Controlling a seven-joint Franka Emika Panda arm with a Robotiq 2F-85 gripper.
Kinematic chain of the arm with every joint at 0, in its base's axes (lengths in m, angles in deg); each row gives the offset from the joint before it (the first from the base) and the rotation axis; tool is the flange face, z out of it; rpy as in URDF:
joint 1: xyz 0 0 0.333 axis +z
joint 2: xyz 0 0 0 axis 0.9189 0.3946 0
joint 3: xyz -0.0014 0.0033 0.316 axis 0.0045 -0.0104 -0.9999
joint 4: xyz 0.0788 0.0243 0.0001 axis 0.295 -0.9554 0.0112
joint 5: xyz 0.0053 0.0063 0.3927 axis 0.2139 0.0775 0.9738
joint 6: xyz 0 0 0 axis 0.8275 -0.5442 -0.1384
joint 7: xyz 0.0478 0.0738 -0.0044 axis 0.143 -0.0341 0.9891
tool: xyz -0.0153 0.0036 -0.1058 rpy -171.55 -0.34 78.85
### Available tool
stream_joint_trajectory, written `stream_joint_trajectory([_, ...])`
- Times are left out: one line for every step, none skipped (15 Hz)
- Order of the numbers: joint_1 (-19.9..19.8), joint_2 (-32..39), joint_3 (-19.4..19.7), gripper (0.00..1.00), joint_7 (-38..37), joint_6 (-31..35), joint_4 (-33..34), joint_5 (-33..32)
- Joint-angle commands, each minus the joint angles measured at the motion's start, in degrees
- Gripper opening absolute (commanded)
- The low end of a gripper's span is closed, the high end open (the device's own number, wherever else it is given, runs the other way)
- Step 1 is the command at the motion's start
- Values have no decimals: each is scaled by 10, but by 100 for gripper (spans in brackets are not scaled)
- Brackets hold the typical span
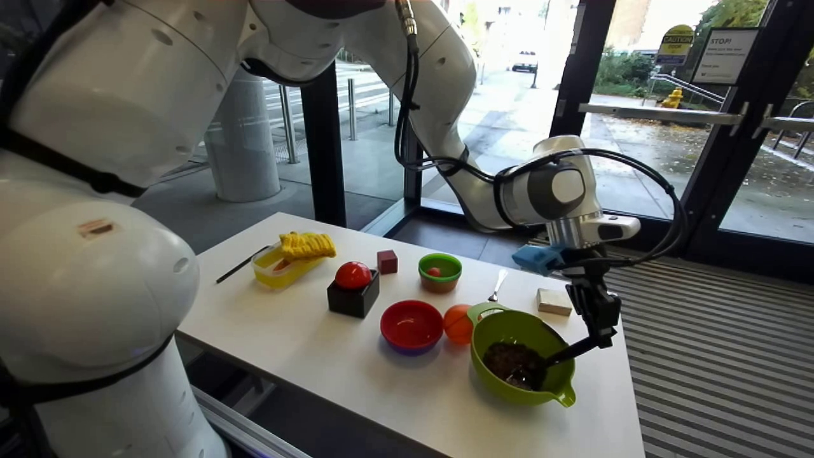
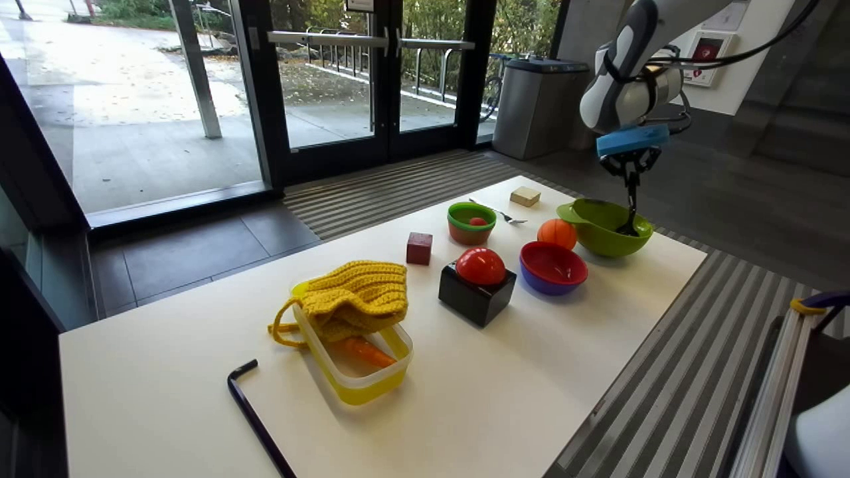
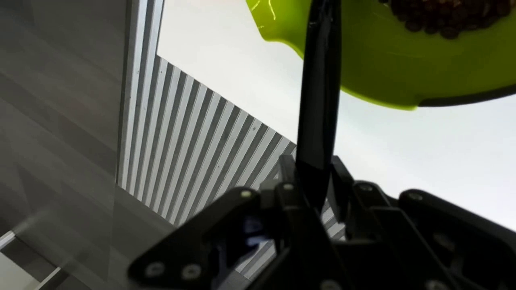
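Note:
My gripper (image 1: 605,337) is shut on the handle of a black spoon-like utensil (image 1: 575,350). In the wrist view the dark handle (image 3: 319,92) runs up between the two fingers (image 3: 340,177). The utensil leans into a green bowl (image 1: 531,327) with a spout and a handle; its lower end is down among dark brown bean-like pieces (image 1: 509,361). These pieces (image 3: 447,16) also show in the wrist view. Seen in an exterior view, the gripper (image 2: 632,178) hangs above the bowl (image 2: 611,245) with the utensil nearly upright below it.
Touching or close to the bowl is an orange ball (image 1: 458,324), beside a red and purple bowl (image 1: 412,324). A pale block (image 1: 553,301), fork (image 2: 508,217), green-rimmed cup (image 2: 471,229), maroon cube (image 2: 419,248), red-domed black box (image 2: 475,299) and yellow container (image 2: 362,392) stand farther along.

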Motion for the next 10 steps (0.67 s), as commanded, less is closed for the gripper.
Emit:
stream_joint_trajectory([-2,8,-3,6,-22,-47,26,-37])
stream_joint_trajectory([-5,8,-6,6,-25,-56,31,-43])
stream_joint_trajectory([-7,8,-9,6,-25,-64,36,-48])
stream_joint_trajectory([-9,9,-12,6,-24,-73,40,-53])
stream_joint_trajectory([-11,11,-14,6,-26,-82,45,-58])
stream_joint_trajectory([-11,12,-15,6,-28,-87,49,-62])
stream_joint_trajectory([-13,14,-17,6,-30,-95,53,-67])
stream_joint_trajectory([-15,15,-19,6,-32,-102,57,-72])
stream_joint_trajectory([-17,16,-21,6,-34,-107,60,-77])
stream_joint_trajectory([-19,17,-24,6,-35,-115,65,-81])
